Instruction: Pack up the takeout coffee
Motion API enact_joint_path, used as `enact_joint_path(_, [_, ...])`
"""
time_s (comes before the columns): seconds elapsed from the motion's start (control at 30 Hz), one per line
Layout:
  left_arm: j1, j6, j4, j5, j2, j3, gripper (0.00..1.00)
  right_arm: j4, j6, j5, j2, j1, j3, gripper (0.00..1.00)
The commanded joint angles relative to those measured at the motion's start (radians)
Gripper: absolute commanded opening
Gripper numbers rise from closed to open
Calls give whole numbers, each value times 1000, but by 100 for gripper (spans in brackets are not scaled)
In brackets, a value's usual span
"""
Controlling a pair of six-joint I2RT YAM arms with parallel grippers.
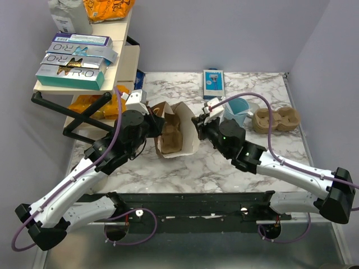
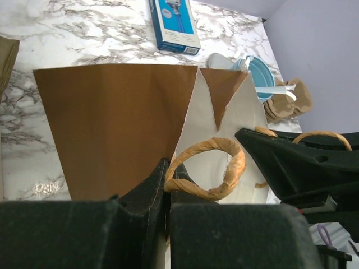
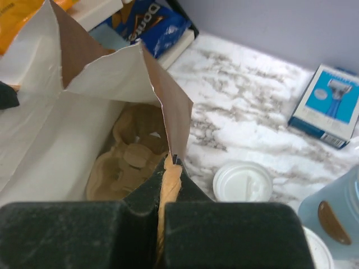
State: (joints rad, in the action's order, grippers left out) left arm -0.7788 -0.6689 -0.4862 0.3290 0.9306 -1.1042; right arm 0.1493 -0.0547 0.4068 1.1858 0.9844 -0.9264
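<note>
Mid-frame, the left gripper was clenched on the edge of the paper bag, and the right gripper on its twisted handle; a white lid lay just beside the bag.

Top view gives you bright, even overhead light: the marble table is sharp edge to edge, with only soft, short shadows under the arms and a darker patch beneath the shelf rack at the table's far-left corner. In both wrist views your fingers fill the bottom as dark, soft, out-of-focus blocks. The paper bag glows pale inside, and the marble glints near the left view's left edge.
</note>
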Motion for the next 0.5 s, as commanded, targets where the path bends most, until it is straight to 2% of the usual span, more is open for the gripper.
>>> enact_joint_path(0.0, [4,54,66,-39,-10,46,3,428,170,70,-23,30,153,1])
enact_joint_path(0.13, [3,54,110,-99,-56,136,3,562,188,82,-32,66,274,1])
enact_joint_path(0.2, [4,55,109,-123,-78,168,3,634,260,142,-37,118,305,1])
enact_joint_path(0.27, [3,52,101,-136,-90,185,3,662,311,176,-48,158,334,1])
enact_joint_path(0.47, [1,43,161,-226,-173,274,3,694,331,171,-110,204,405,1])
